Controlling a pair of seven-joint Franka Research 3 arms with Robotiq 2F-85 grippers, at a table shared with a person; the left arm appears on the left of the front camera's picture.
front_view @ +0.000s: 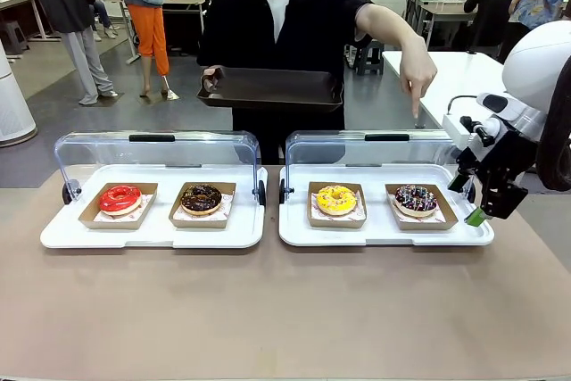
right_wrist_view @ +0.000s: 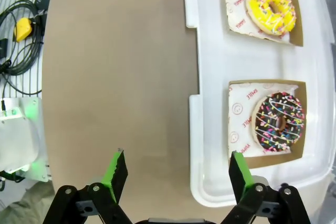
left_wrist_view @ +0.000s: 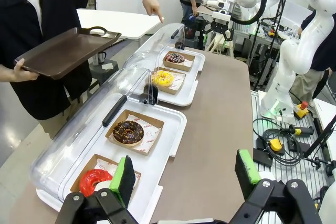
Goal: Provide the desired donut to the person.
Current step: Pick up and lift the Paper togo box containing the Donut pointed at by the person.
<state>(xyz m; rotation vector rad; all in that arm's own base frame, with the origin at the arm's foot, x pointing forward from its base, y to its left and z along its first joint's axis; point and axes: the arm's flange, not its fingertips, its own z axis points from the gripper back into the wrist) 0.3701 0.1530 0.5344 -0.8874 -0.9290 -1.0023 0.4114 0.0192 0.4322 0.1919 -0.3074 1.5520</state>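
I am holding my right gripper (right_wrist_view: pixel 177 174) with its jaws spread wide and nothing between them, at the right end of the right-hand white plastic tray (front_view: pixel 384 236). One green pad is hanging over the brown table (right_wrist_view: pixel 115 77) and the other over the tray's rim. Just beyond that pad, the chocolate donut with coloured sprinkles (right_wrist_view: pixel 279 120) is sitting in its brown cardboard box, and the yellow-iced donut (right_wrist_view: pixel 271 8) is lying in the next box to its left.

My left gripper (left_wrist_view: pixel 185 174) is also gaping wide and gripping nothing, high up beyond the left end of the left-hand white tray (front_view: pixel 152 236). On that tray the red-glazed donut (left_wrist_view: pixel 94 181) is lying in its box, and the plain chocolate donut (left_wrist_view: pixel 127 131) is sitting to its right.

At the far side, the person in the black shirt (front_view: pixel 277 15) is carrying a dark brown rectangular tray (front_view: pixel 272 88) in one hand. The other hand (front_view: pixel 417 73) is pointing a finger downward above the right end of the right tray's raised clear lid (front_view: pixel 375 149), on the sprinkled donut's side.
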